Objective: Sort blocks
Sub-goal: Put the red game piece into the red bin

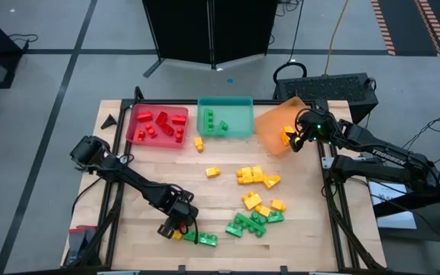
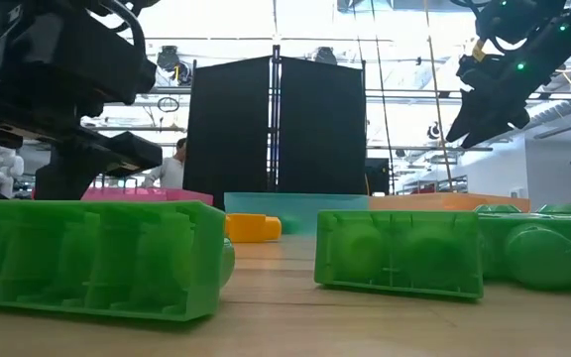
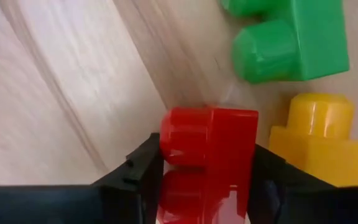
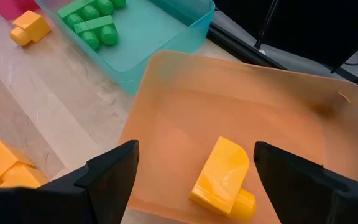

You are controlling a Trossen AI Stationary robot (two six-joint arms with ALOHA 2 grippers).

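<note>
Three trays line our table's twelve o'clock edge.
We see the left gripper (image 1: 176, 227) at seven o'clock, the right gripper (image 1: 295, 138) at the orange tray (image 1: 270, 122).

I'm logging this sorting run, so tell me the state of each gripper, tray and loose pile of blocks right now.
left gripper: shut on red block, low at table
right gripper: open over orange tray
orange tray: tilted, one yellow block inside
teal tray: flat, holds green blocks
red tray: flat, holds red blocks
loose yellow and green blocks: unsorted on table
</note>
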